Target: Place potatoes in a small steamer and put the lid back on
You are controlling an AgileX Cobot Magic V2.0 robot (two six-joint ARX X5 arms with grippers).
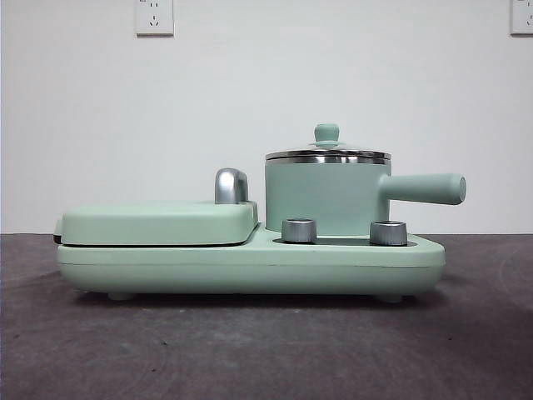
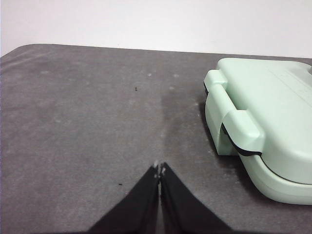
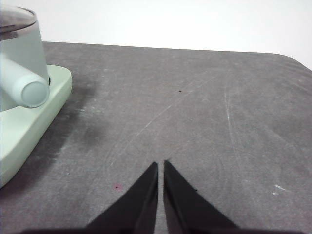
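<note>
- Two arms are seen only in their own wrist views; neither appears in the front view, so both are judged to be waiting clear of the appliance.
- The left gripper is held low over bare desk, its fingers drawn together with tips meeting and nothing between them. The hinged end of the griddle cover lies near it, to one side.
- The right gripper is likewise held over bare desk, fingers almost closed with only a thin slit between them, and empty. The side handle of the small steamer points toward this arm, which suits it for any work at the pot.
- The small steamer is seated upright on the right end of the mint-green base, behind two steel dials, so that it is held steady while it is worked on.
- The lid rests flat on the steel rim, knob upward; the pot is thus shut.
- The potatoes are not found in any view. They may already be inside the pot, though the opaque wall and the level camera leave this unsettled.
- If the pot is filled, the task is judged finished, with both arms parked; if not, the lid would first have to be lifted by its knob.
</note>
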